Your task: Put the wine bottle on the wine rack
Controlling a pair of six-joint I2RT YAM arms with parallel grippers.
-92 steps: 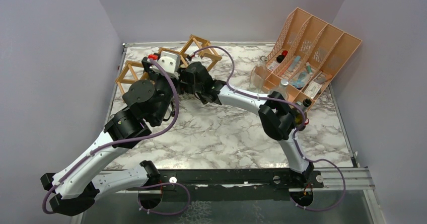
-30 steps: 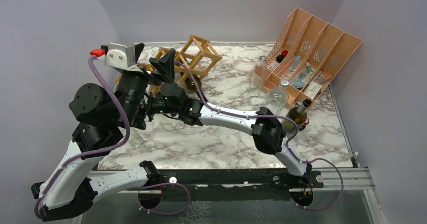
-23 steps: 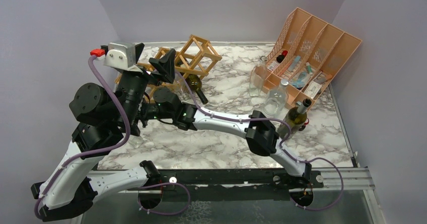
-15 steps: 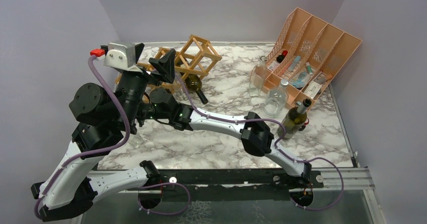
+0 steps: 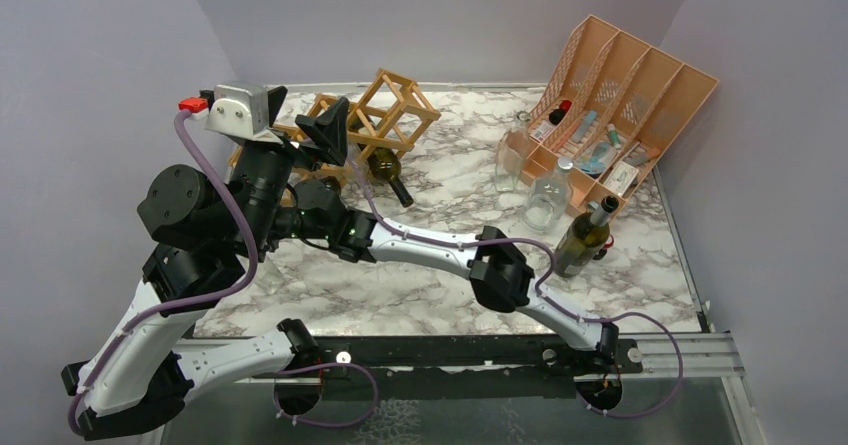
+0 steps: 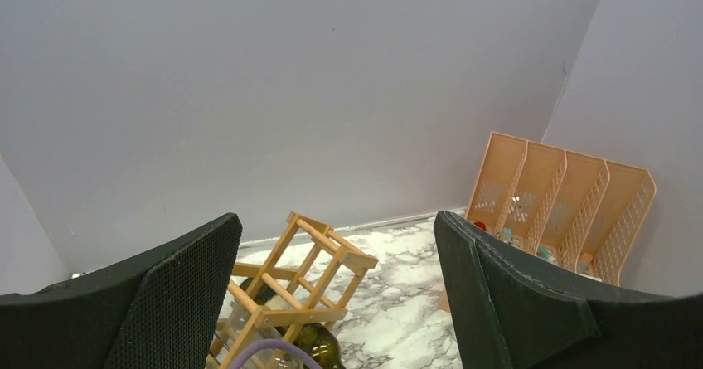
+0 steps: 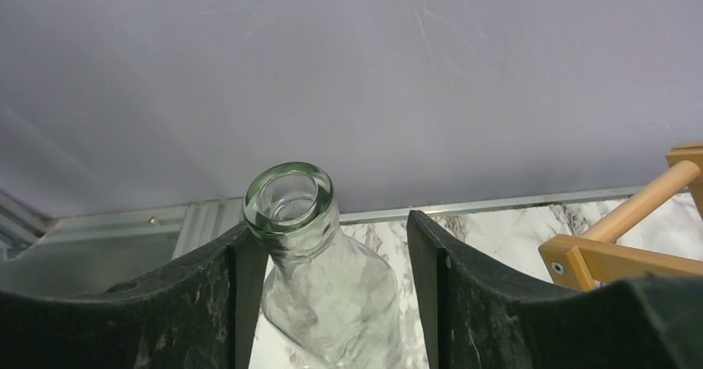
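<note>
Lying on its side, the wine bottle [image 5: 383, 168] sits with its dark green body in a low cell of the rack [image 5: 402, 106], above and left of the middle of the top view. Its neck sticks out toward the lower right, over the marble table [image 5: 440, 295]. In the left wrist view the rack stands at bottom centre, with the green glass just under its sticks.

The left gripper [image 6: 336, 220] is raised at the upper left of the top view, near the rack's left end. Its fingers [image 6: 178, 303] are spread wide with nothing between them.

The right arm reaches across the table to the left side of the top view, where its tip is hidden behind the left arm. In the right wrist view the right gripper [image 7: 327, 224] is spread around the neck of a clear bottle [image 7: 308, 303] that stands upright with its mouth open. One finger looks to be against the neck and a gap shows on the other side, so it is not pinching the glass.

At the right of the top view a second bottle [image 5: 584, 235] stands upright, just below the peach organizer [image 5: 640, 80]. A clear jar [image 5: 546, 201] stands to the left of it.
</note>
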